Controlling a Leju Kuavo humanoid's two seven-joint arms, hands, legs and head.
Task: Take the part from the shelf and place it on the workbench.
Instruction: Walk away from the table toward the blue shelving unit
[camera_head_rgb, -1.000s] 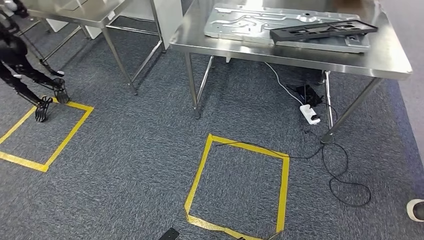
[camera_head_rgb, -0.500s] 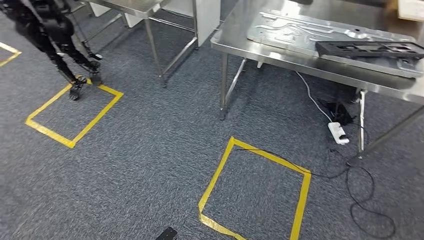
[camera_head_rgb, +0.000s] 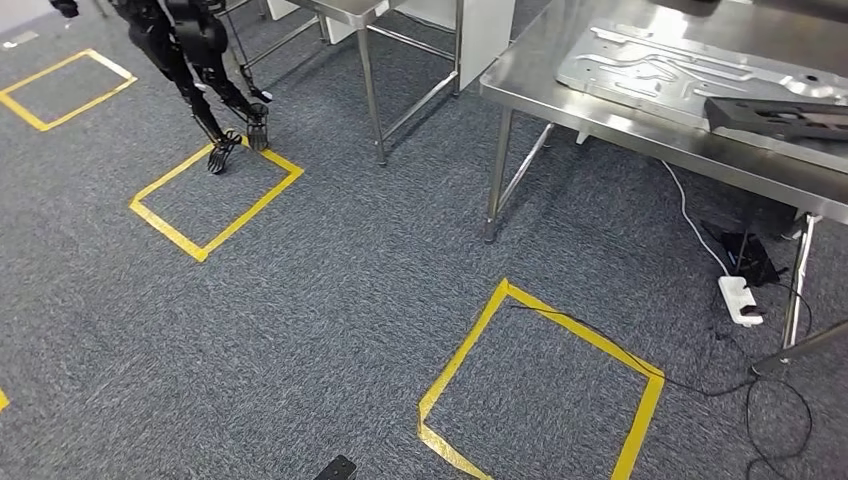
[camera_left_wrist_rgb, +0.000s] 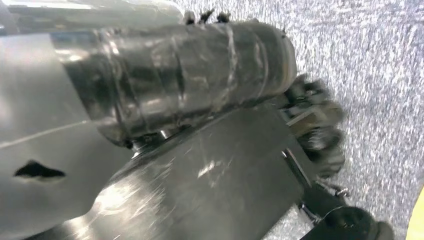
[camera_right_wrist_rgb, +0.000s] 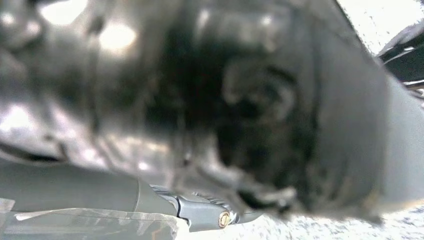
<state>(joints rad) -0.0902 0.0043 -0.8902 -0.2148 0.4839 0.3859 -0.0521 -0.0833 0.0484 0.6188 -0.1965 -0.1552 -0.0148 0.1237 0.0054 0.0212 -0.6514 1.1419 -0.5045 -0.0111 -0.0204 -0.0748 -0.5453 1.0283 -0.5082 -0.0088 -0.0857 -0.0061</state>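
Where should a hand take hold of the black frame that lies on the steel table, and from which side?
The black frame lies flat on the silver plate, on the steel table. Its long near bar seems the best grip: it is thin and lifted slightly above the plate. Probably come from the table's near edge, fingers over the bar, thumb under. Its right end is cut off by the picture.

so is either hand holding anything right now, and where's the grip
The left hand is not holding anything, so there is no grip there; for the right it cannot be told, as its wrist view is blurred. The left hand shows dark fingers with no object; the right hand is an unreadable dark shape.
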